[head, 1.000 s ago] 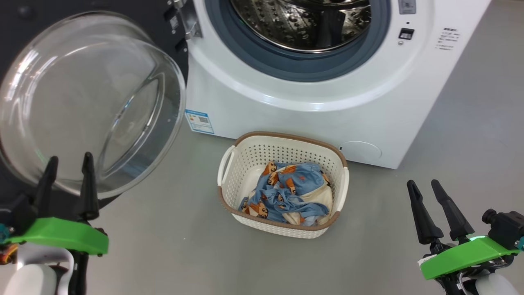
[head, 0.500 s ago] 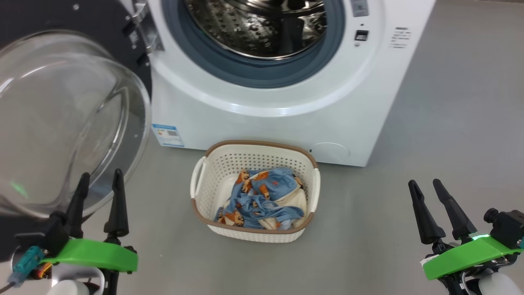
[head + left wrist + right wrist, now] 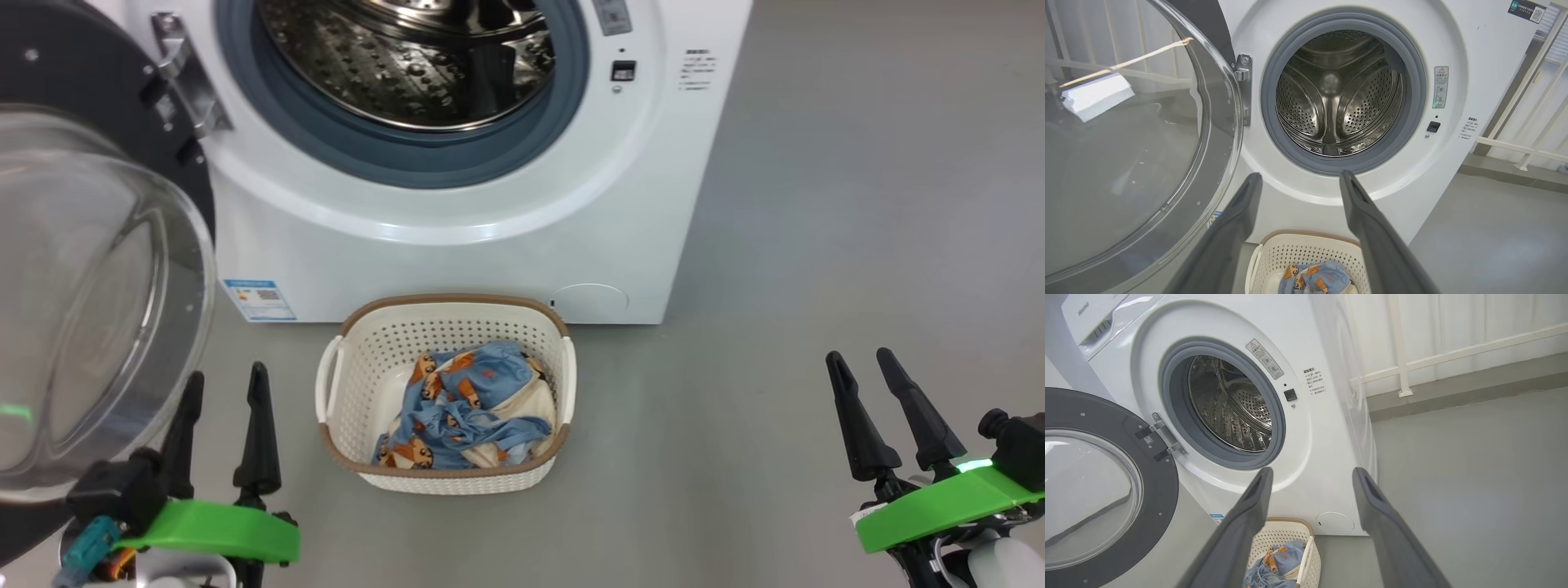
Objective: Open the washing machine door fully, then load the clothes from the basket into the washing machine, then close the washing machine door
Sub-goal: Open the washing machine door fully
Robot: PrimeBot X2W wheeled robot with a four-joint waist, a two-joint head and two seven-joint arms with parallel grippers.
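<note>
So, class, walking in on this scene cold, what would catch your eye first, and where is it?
The washing machine door, a clear glass bowl in a black rim, hangs open at the left, beside the gaping steel drum of the white washing machine. On the floor before it stands the basket, blue cartoon-printed clothes heaped inside. The open left pincer and right pincer flank it, empty.
</note>
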